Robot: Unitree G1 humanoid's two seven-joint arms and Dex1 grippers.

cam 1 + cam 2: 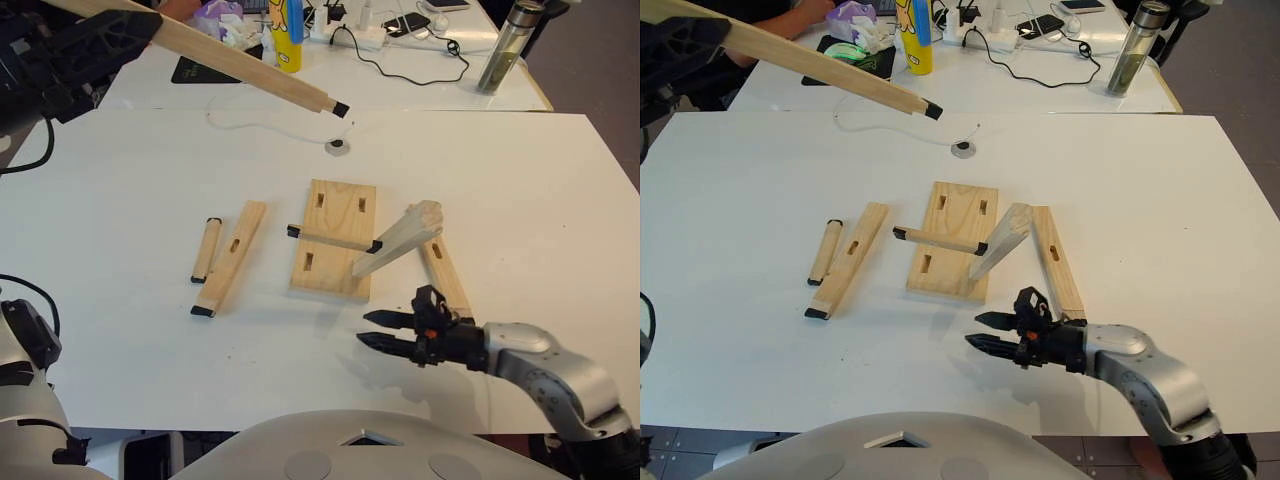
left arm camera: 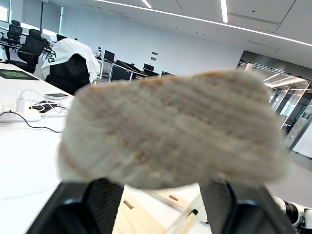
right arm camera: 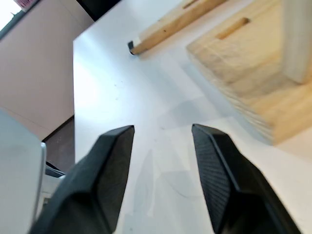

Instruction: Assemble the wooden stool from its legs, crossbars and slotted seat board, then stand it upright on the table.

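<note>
Left fingers (image 2: 105, 207): clamped on one end of the held leg, raised high over the far left of the surface
Held leg (image 1: 250, 68): slants down toward the middle, its black-capped end in the air over the far part of the surface (image 1: 120, 180)
Short crossbar (image 1: 205, 250): flat on the surface left of centre, black caps on both ends
Slotted leg (image 1: 232, 257): flat just beside the short crossbar on its right, one slot facing up, black cap on the near end
Seat board (image 1: 340, 215): flat at the centre, three slots showing on its top face
Thin crossbar (image 1: 335, 240): in the air above the seat board, black-capped at both ends
Leaning leg (image 1: 400, 240): tilted, lower end on the seat board by its near right corner, upper end raised to the right
Flat leg (image 1: 447, 280): on the surface just right of the seat board, beside the leaning leg
Right fingers (image 1: 390, 320): spread apart and holding nothing, low over the near surface, just in front of the seat board and the flat leg
</note>
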